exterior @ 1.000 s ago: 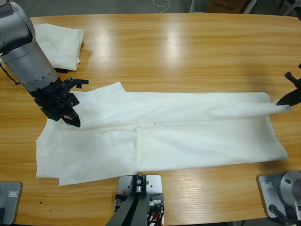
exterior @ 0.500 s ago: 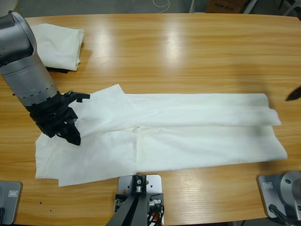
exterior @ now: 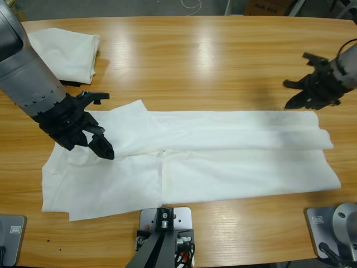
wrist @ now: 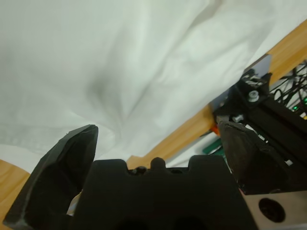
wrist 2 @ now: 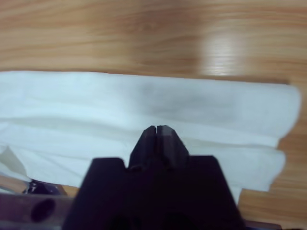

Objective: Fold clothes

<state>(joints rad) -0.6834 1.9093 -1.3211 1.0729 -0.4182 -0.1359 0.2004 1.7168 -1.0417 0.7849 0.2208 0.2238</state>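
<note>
**T-shirt spread along the table's near side**

White T-shirt (exterior: 223,153) lies lengthwise, partly folded. Left gripper (exterior: 97,142) hovers over its left part, jaws spread wide, empty. Right gripper (exterior: 295,95) hangs just beyond its far right corner, jaws pressed together, empty. Another folded shirt (exterior: 67,50) rests far left.

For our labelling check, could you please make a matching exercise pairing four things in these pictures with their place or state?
Things:
1. long white T-shirt spread on the table
2. folded white T-shirt
3. left gripper
4. right gripper

Places or states:
A. jaws shut, above the spread shirt's far right corner
B. far left corner of the wooden table
C. jaws open, over a sleeve
D. lies folded lengthwise across the table's near half

Pairs: 1-D, 2-B, 3-C, 4-A
</note>
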